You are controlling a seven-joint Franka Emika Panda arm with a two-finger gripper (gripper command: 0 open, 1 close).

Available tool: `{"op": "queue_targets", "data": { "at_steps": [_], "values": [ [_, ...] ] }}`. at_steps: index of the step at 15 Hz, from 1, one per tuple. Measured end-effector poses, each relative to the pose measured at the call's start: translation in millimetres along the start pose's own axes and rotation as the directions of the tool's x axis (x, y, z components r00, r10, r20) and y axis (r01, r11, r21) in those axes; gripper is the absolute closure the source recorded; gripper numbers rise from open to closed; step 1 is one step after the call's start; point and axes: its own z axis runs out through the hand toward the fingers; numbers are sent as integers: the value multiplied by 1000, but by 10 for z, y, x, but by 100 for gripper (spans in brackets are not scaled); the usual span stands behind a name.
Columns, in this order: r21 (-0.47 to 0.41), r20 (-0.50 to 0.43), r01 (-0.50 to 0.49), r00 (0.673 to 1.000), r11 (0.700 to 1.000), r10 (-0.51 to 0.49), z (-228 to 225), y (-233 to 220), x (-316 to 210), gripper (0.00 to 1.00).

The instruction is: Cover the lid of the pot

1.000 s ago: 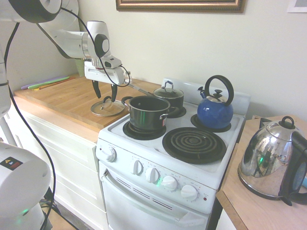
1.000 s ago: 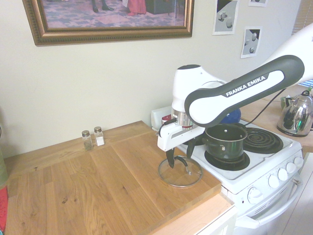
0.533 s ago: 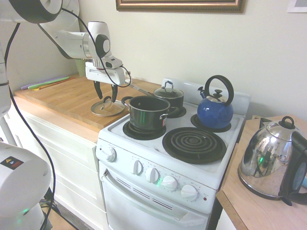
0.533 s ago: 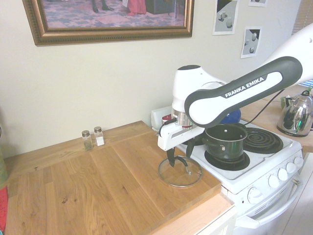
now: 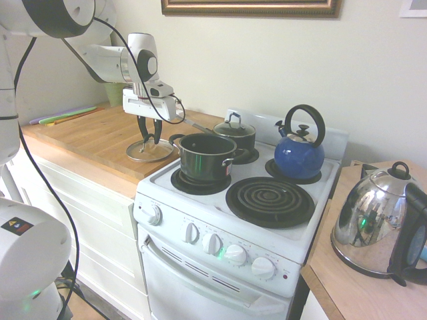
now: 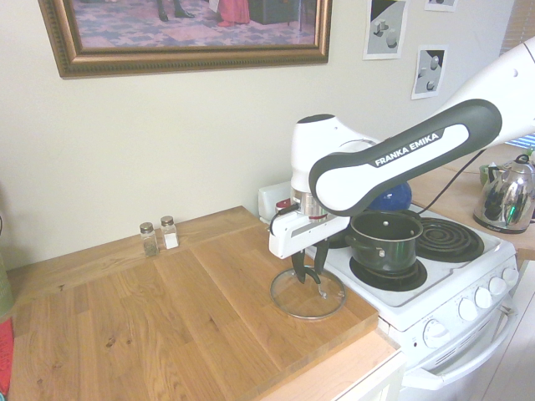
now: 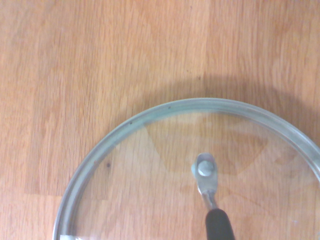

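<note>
The lid (image 5: 149, 151) lies flat on the wooden countertop (image 6: 167, 309), just beside the stove (image 5: 267, 220). The end effector (image 5: 148, 138) points straight down over the lid's centre, fingers narrowed about the handle; a firm grip cannot be confirmed. The pot (image 5: 203, 157) stands uncovered on the front-left burner.

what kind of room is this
A home kitchen, most likely. A white electric stove with coil burners carries a dark pot and a blue kettle, a wooden countertop beside it holds a glass lid, and a shiny electric kettle stands on the far counter.
</note>
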Motion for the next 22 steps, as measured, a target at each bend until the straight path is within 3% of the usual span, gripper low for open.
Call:
{"op": "queue_targets", "data": {
  "at_steps": [11,18,22],
  "values": [
    [6,-5,-8,1000,1000,8,-136,-45,6,100],
    [94,-75,-64,995,993,72,-1386,63,-24,100],
    [106,-106,-181,976,978,193,-1956,534,414,100]
  ]
}}
